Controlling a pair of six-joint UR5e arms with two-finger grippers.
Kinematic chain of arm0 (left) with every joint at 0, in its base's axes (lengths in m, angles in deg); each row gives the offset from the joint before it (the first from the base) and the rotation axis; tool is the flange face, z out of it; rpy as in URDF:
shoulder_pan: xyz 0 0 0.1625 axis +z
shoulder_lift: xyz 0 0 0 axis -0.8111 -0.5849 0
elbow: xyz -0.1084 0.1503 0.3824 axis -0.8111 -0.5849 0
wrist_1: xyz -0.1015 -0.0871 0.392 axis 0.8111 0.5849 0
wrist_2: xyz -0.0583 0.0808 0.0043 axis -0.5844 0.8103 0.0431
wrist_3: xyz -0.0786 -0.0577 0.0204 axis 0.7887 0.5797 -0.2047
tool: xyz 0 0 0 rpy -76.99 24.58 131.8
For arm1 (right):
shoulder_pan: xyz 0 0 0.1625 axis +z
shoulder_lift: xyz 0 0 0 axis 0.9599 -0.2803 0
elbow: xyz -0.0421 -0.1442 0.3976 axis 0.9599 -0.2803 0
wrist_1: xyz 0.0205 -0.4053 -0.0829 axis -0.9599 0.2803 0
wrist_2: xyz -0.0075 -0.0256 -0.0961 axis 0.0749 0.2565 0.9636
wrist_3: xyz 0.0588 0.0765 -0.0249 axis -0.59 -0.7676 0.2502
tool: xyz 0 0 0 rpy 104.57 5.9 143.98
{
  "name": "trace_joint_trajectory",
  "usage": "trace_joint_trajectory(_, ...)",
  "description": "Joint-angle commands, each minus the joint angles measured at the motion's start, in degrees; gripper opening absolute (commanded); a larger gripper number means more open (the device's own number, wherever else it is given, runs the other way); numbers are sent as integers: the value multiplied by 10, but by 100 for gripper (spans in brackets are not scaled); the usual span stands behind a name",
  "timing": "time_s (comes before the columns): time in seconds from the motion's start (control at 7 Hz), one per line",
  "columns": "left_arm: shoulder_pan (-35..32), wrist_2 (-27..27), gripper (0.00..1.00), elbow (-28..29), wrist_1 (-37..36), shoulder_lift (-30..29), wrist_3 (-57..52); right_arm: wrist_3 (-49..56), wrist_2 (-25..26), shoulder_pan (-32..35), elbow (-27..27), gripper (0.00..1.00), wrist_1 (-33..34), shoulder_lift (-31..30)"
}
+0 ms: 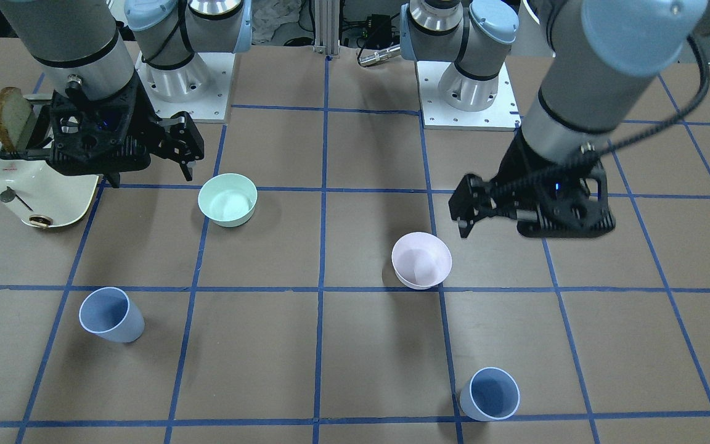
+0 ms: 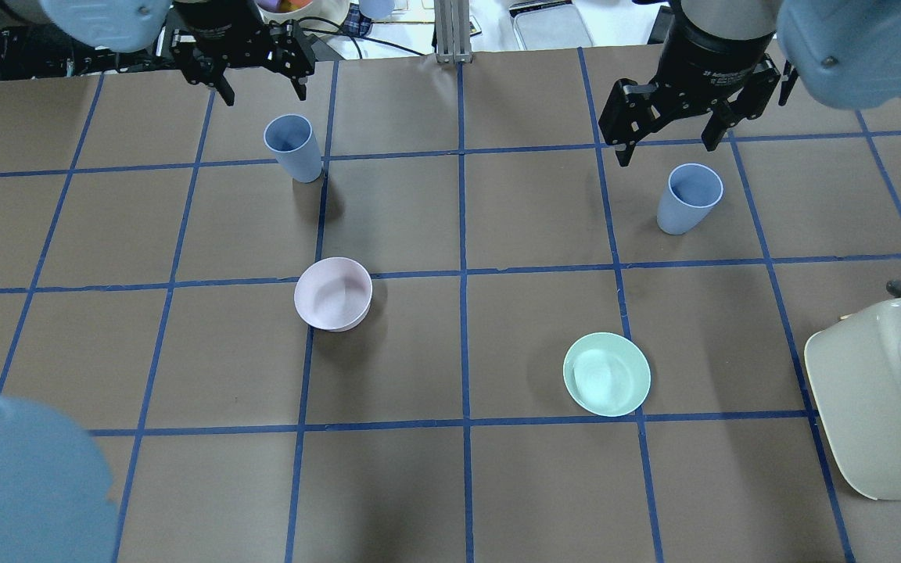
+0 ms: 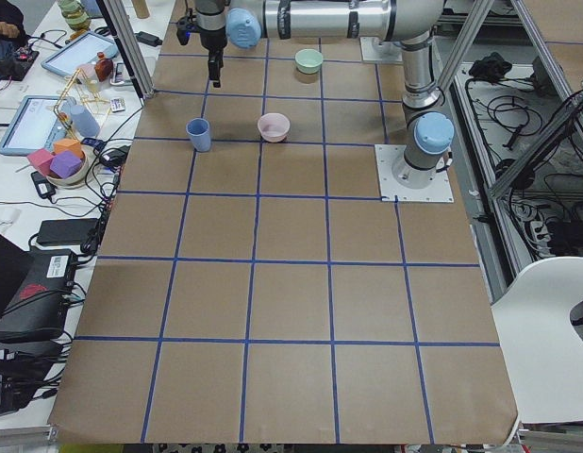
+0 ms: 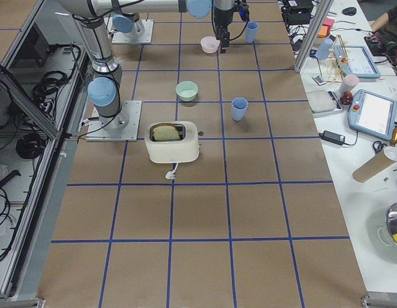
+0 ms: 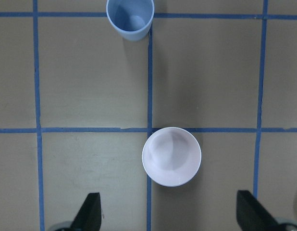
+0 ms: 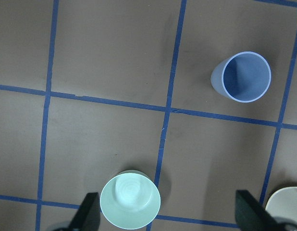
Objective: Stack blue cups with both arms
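Two blue cups stand upright and apart on the table. One [image 2: 294, 148] is on my left side; it also shows at the top of the left wrist view [image 5: 130, 18]. The other [image 2: 689, 198] is on my right side and shows in the right wrist view [image 6: 242, 77]. My left gripper [image 2: 263, 94] is open and empty and hovers high over the pink bowl [image 5: 171, 156]. My right gripper [image 2: 665, 152] is open and empty and hovers high near the mint-green bowl [image 6: 130, 199]. Neither gripper touches a cup.
The pink bowl [image 2: 333, 293] sits left of centre and the mint-green bowl [image 2: 607, 374] right of centre. A cream toaster [image 2: 881, 399] with a slice of bread [image 1: 11, 117] stands at the right edge. Blue tape lines grid the brown table.
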Motion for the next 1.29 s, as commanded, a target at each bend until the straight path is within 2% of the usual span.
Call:
trace_joint_trajectory(0.0,0,2,100,90,-29,-127,-6,-1,-1,0,0,100,0,2)
trace_joint_trajectory(0.29,0,4,100,84,-30,-157,-14,1,0,-3,0,100,0,3)
trace_joint_trajectory(0.43,0,4,94,82,-34,-166,-14,0,0,-5,0,100,-1,3)
trace_joint_trajectory(0.57,0,4,63,76,-30,-171,-14,3,0,-8,1,100,0,4)
trace_joint_trajectory(0.71,0,5,27,62,-35,-172,-14,2,-1,-14,5,100,-1,4)
trace_joint_trajectory(0.86,0,6,0,58,-38,-172,-14,0,-1,-16,7,100,-1,4)
trace_joint_trajectory(1.14,0,5,0,61,-37,-168,-13,4,-1,-27,3,100,-1,4)
